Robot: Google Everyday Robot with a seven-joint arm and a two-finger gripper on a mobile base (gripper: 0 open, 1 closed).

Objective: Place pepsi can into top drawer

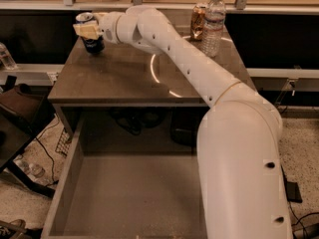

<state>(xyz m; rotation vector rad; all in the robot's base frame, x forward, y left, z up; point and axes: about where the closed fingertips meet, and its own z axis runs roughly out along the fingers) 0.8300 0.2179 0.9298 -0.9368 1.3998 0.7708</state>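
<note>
Pepsi can [93, 44] at gripper [86, 30], table [119, 81] corner

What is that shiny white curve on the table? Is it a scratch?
In the camera view, the curve looks like glare, light bouncing off the smooth table; the same view is dark under the table, behind the open drawer; the hand is at the can on the table's far corner.
</note>
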